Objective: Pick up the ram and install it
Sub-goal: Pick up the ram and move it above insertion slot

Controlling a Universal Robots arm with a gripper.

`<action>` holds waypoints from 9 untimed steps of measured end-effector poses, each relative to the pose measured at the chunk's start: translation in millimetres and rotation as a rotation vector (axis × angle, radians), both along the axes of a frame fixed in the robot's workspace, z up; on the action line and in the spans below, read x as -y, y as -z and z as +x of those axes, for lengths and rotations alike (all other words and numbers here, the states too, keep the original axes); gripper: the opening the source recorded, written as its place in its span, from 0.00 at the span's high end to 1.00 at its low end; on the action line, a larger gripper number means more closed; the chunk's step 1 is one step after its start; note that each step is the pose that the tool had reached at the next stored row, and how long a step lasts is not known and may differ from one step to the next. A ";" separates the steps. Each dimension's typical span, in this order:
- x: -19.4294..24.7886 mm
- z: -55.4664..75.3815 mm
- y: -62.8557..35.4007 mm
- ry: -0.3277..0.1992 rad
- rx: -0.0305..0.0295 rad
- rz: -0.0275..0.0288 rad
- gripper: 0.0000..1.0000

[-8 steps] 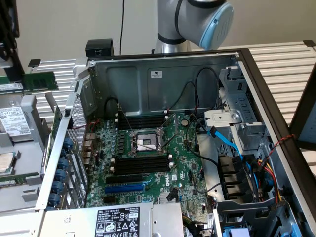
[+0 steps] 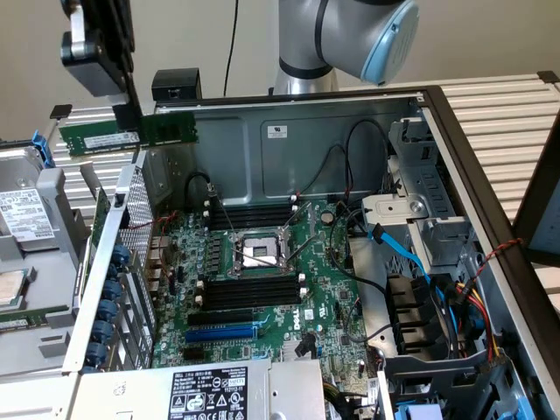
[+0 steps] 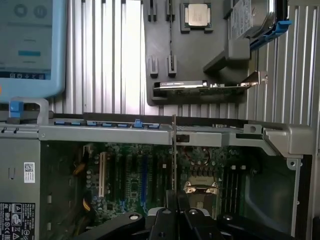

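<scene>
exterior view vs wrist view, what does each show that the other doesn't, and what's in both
Exterior view: the ram's flat face with its white label, the arm's grey and blue joint, and coloured cables by the drive bay. Wrist view: the ram edge-on, a thin line crossing the case wall, and a pale blue-framed item on the ribbed table. Both: the gripper shut on the ram, and the motherboard's processor socket.

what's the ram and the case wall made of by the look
ram: green circuit board, likely fibreglass laminate, matt, with dark chips and a pale label. case wall: sheet metal, probably steel, dull grey with punched cutouts.
</scene>
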State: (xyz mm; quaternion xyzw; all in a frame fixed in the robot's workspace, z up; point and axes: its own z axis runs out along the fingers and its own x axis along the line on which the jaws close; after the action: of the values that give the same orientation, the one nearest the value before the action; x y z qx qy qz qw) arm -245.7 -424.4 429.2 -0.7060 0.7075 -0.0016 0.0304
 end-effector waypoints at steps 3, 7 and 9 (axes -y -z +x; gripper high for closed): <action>-0.6 9.2 0.0 0.000 0.0030 0.0023 0.88; -1.3 21.3 0.0 0.000 0.0067 0.0055 0.88; -1.9 26.4 0.0 0.000 0.0090 0.0067 0.88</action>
State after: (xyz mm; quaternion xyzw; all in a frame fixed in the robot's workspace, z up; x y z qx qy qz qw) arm -219.3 -422.5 429.2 -0.7059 0.7074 -0.0024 0.0359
